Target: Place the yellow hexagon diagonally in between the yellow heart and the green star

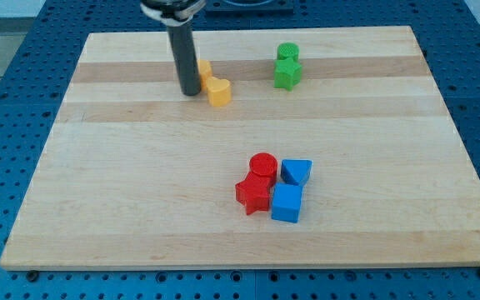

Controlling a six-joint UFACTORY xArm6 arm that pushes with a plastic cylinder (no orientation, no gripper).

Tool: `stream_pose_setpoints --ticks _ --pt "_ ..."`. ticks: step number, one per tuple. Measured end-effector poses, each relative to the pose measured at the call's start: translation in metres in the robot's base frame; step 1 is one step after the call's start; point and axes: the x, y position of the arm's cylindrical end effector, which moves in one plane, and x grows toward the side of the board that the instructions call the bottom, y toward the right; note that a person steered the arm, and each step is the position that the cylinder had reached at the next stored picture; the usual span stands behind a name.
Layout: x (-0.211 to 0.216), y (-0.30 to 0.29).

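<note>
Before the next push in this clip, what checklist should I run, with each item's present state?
1. My tip on the board: ok.
2. Tip beside the yellow blocks: ok, at their left.
3. Which yellow block is the hexagon: cannot tell; one is partly hidden by the rod, the other sits right of the tip.
4. Green star located: cannot tell; two green blocks touch.
5. Red and blue cluster clear of path: ok.
</note>
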Motion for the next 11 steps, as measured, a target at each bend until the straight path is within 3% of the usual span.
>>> stream_pose_setpoints --ticks 2,3,4,6,7,8,9,10,11 --pt "-0.018 -0.004" --pt "-0.061 -0.055" --pt "-0.068 -0.011" --pt "-0.011 0.046" --pt "-0.005 0.034" --pt "-0.005 -0.027" --pt "0.032 -0.041" --pt "0.035 0.012" --pt "0.004 0.069"
